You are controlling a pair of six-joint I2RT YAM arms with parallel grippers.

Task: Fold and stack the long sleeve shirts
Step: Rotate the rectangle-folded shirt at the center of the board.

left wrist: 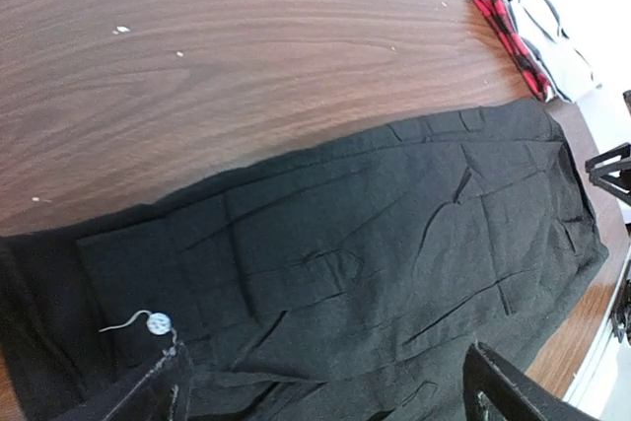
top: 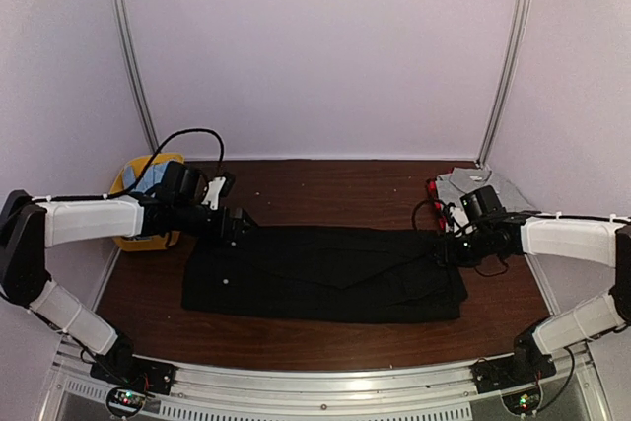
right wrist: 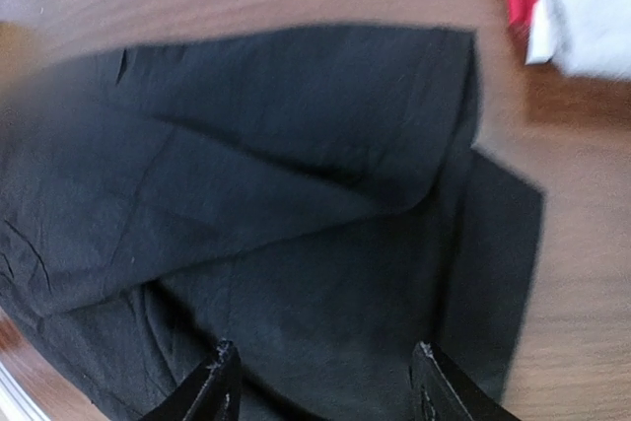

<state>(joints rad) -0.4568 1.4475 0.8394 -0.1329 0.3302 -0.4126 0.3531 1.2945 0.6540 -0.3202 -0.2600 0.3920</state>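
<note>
The black long sleeve shirt [top: 325, 273] lies flat on the wooden table, folded into a long band. My left gripper [top: 237, 227] hovers over its left end, open, with nothing between the fingers [left wrist: 498, 391]. A small white button on a thread [left wrist: 158, 322] shows near the left finger. My right gripper [top: 449, 248] hangs over the shirt's right end, jaws apart and empty above the black cloth [right wrist: 296, 165]. The grey long sleeve shirt [top: 475, 184] lies folded at the back right corner, also seen in the right wrist view [right wrist: 592, 7].
A yellow basket [top: 143, 194] stands at the back left, partly behind my left arm. A red checked cloth [left wrist: 508, 32] lies beside the grey shirt. Bare wood [top: 325, 189] runs behind the black shirt. White walls enclose the table.
</note>
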